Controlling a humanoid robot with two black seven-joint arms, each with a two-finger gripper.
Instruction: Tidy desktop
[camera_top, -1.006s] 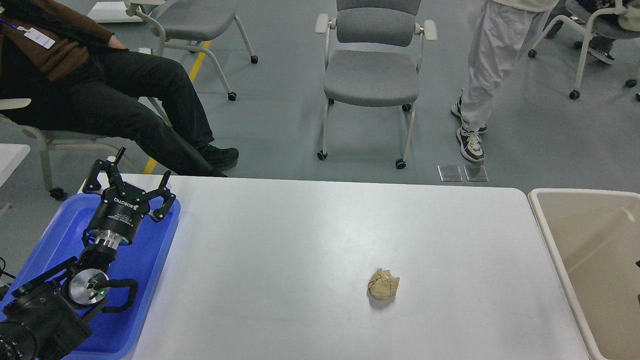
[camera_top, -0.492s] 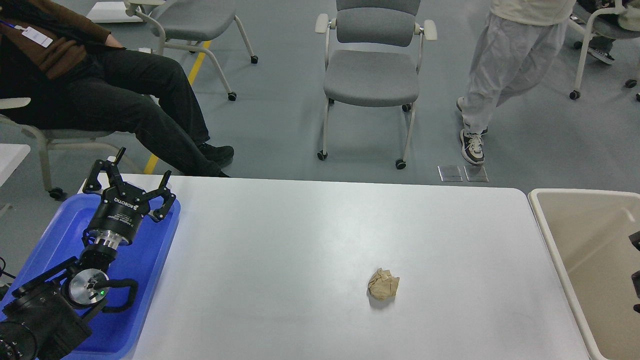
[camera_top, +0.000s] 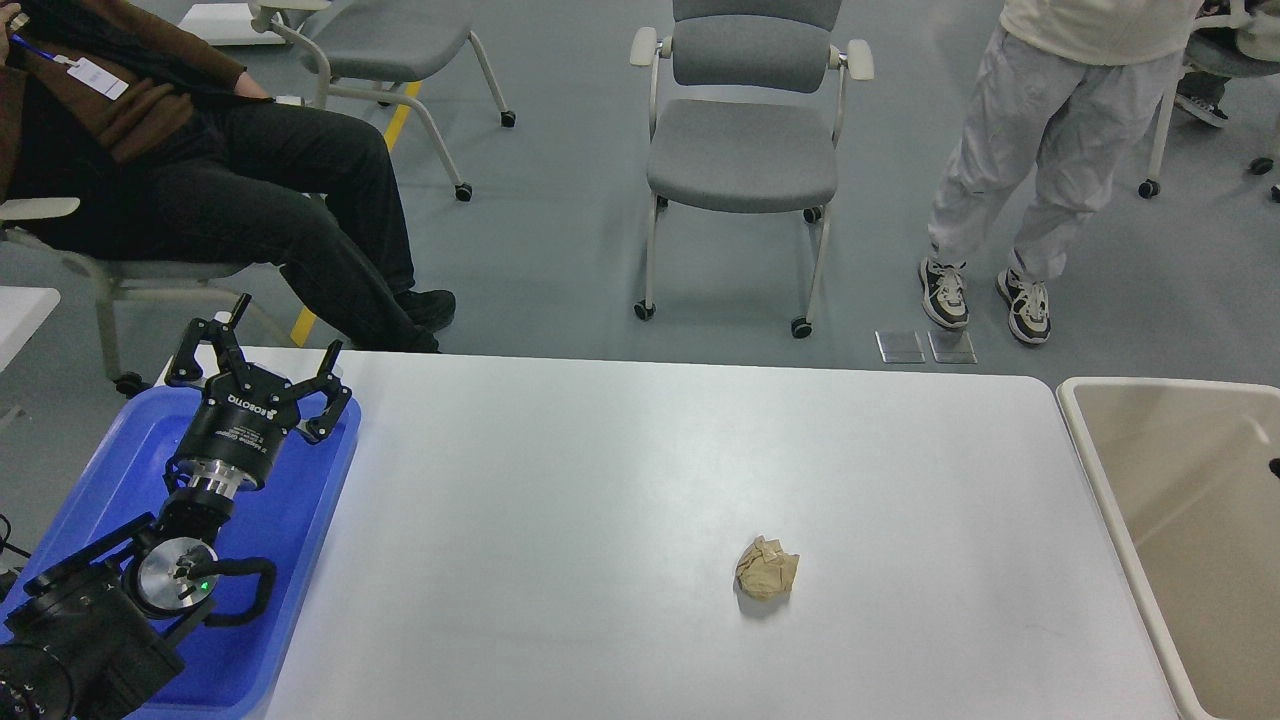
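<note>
The white desktop (camera_top: 620, 470) fills the lower part of the head view. A crumpled ball of brown paper (camera_top: 767, 569) lies on it, right of centre and toward the front. My left gripper (camera_top: 285, 345) is open and empty, held above the far end of the blue tray (camera_top: 290, 520) at the desktop's left edge, far from the paper. My right gripper is not in view; only a tiny dark bit (camera_top: 1275, 466) shows at the right edge over the bin.
A beige rimmed bin (camera_top: 1100, 470) stands against the desktop's right end. Beyond the far edge are a grey chair (camera_top: 745, 150), a seated person (camera_top: 230, 200) at the left and a standing person (camera_top: 1040, 150) at the right.
The dark part of my right arm at the right edge has pulled almost out of view. The standing person has stepped to the right. My left gripper and the paper have not moved.
</note>
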